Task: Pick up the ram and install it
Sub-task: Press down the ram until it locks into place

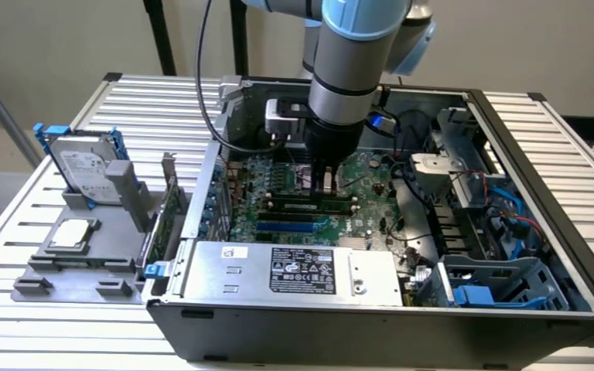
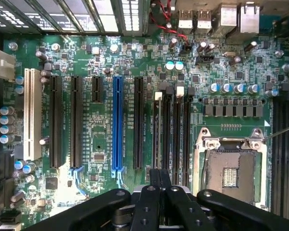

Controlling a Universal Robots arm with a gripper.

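Note:
The ram point(image 1: 295, 202), a long thin green stick, stands on edge in a black slot on the motherboard point(image 1: 370, 174) inside the open computer case. My gripper point(image 1: 326, 188) hangs straight down over it. Its narrow fingers are shut together, with the tips at the stick's top edge near its middle. I cannot tell whether they touch it. In the wrist view the shut gripper point(image 2: 160, 177) sits over the row of black memory slots point(image 2: 176, 130). There the ram is edge-on and hard to tell from the slots.
A silver hard drive point(image 1: 83, 166) in a blue frame and a CPU chip point(image 1: 73, 234) rest on a grey fixture point(image 1: 106, 239) at the exterior view's left. A green expansion card point(image 1: 168, 216) stands by the case wall. The power supply point(image 1: 287, 269), CPU socket point(image 2: 231, 168) and cables crowd the case.

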